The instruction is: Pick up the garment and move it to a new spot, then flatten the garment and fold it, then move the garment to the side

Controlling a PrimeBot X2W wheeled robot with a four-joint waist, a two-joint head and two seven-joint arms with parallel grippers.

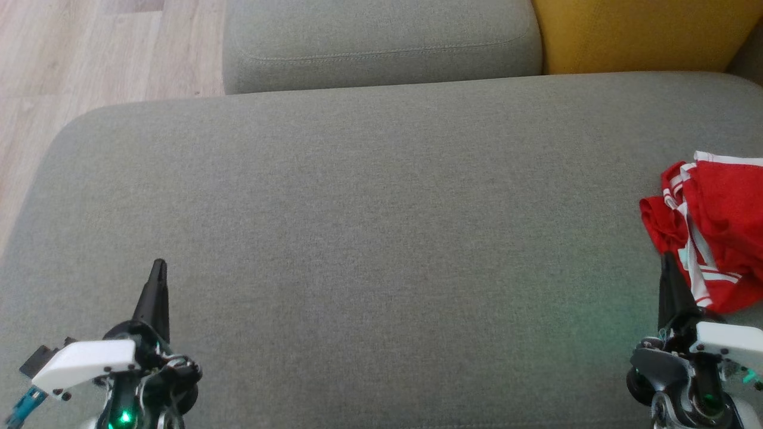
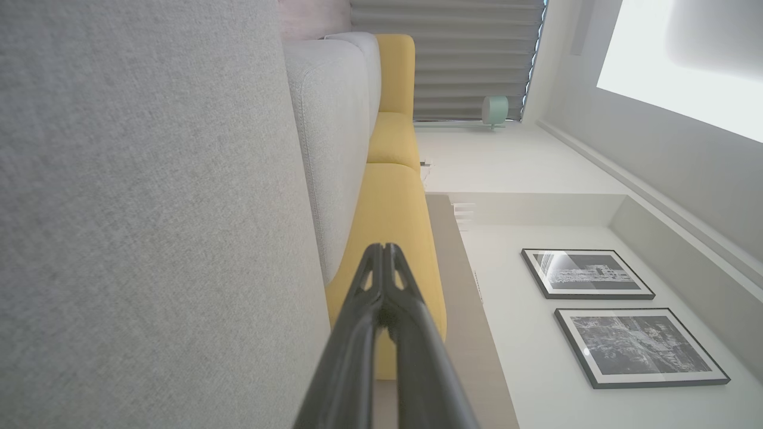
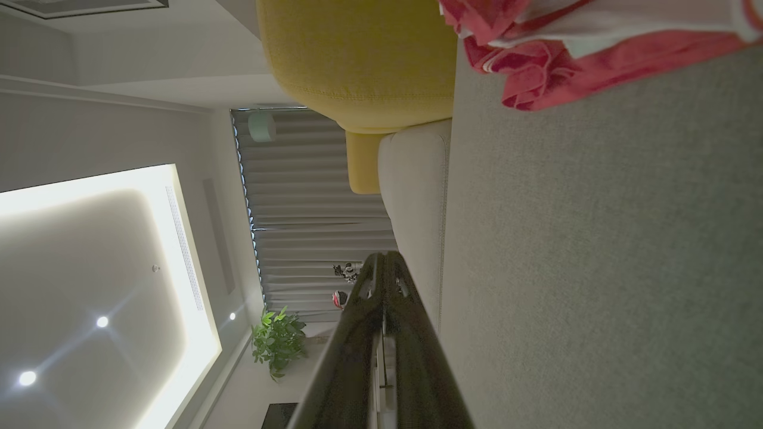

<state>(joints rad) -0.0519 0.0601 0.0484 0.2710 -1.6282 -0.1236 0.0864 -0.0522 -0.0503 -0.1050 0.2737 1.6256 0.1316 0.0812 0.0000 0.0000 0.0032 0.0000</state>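
Observation:
The garment is a crumpled red piece with white stripes, lying at the right edge of the grey sofa seat; the right wrist view has the garment at its top. My right gripper is shut and empty, its tip just beside the garment's near left edge. Its joined fingers point along the cushion. My left gripper is shut and empty at the lower left, far from the garment. In the left wrist view its fingers stand pressed together.
A grey back cushion and a yellow cushion line the far side. Wooden floor lies beyond the seat's left edge. The wide middle of the seat is bare fabric.

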